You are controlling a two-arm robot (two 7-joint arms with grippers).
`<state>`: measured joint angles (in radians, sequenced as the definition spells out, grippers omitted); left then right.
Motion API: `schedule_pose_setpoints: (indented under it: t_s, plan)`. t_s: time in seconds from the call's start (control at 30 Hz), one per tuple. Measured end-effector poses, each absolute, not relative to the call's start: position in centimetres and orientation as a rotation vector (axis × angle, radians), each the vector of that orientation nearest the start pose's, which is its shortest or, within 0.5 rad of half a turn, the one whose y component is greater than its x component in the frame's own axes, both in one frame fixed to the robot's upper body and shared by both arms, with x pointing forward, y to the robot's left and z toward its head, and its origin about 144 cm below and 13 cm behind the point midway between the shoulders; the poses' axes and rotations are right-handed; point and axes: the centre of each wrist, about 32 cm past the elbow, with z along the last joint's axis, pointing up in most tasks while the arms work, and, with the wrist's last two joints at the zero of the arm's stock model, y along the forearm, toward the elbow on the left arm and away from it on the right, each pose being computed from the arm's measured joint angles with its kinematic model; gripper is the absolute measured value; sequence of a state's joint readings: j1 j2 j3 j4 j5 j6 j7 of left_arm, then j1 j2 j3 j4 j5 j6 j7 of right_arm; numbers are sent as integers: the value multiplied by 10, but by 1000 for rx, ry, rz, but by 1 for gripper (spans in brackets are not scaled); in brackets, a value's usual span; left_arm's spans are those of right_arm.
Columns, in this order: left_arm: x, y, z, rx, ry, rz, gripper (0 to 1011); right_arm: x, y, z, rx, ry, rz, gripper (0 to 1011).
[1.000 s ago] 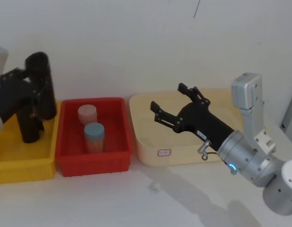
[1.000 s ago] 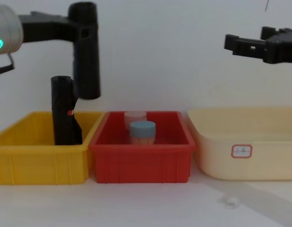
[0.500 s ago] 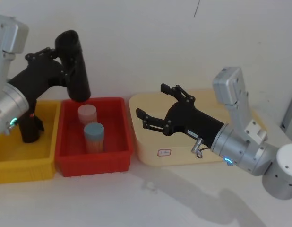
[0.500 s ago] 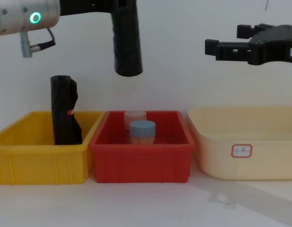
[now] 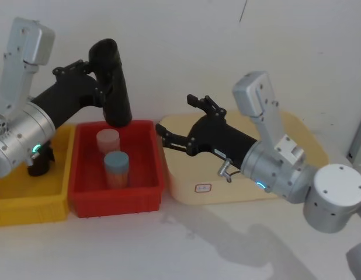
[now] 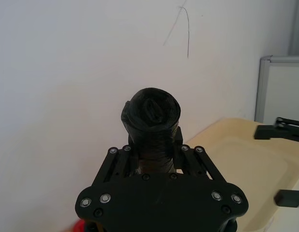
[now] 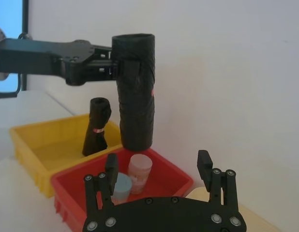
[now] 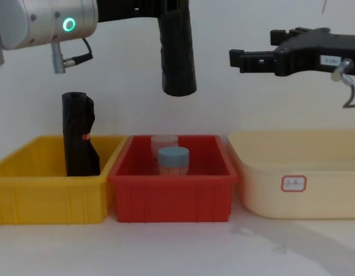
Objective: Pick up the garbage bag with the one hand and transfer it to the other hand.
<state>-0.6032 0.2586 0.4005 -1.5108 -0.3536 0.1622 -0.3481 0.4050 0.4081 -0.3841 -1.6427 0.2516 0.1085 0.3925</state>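
Yellow bin (image 5: 28, 205) at far left on the white counter (image 5: 169, 251). A black roll with a small red mark (image 8: 78, 144) stands in it, leaning a bit against its right wall.

Left hand (image 5: 99, 87), on the green-ring arm, is up in the air and reaches in from the left. Its fingers are clamped on the bag (image 5: 117, 105) near the bag's upper part. The left wrist view shows the roll's end sticking out between the two closed fingers. The bag hangs close to upright with its top tipped slightly left in the head view. Its lower end is above the red bin (image 5: 119, 197), well clear of what is inside and touching nothing but the hand.

The red bin sits just beside the yellow one, walls touching or nearly so. Two jars stand inside: a pinkish one (image 5: 108, 140) at the back and a blue-lidded one (image 5: 116, 166) in front of it, close together.

Right hand (image 5: 174, 114), on the blue-ring arm, is raised to about the bag's height and points left toward it. Its fingers are spread wide and it is empty. It is near the bag but apart from it, over the left edge of the cream tray (image 5: 180, 175).

The cream tray sits right of the red bin, with a small white label on its front wall.
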Motion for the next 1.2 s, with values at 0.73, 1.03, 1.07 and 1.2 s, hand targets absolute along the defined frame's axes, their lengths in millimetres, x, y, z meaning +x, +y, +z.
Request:
schedule_pose_setpoints:
  t_s: [0.73, 1.03, 1.07, 1.2]
  plan:
    - [581, 168, 1317, -126, -207, 825, 358, 546, -184, 1281, -100, -314, -820, 1001]
    - [581, 163, 1316, -131, -195, 812, 358, 552, -173, 1278, -105, -296, -822, 1001]
    - [581, 162, 1316, -130, -193, 810, 358, 554, -171, 1277, -104, -292, -824, 1001]
    - [580, 161, 1318, -128, -187, 805, 358, 558, -167, 1276, -105, -283, -834, 1001]
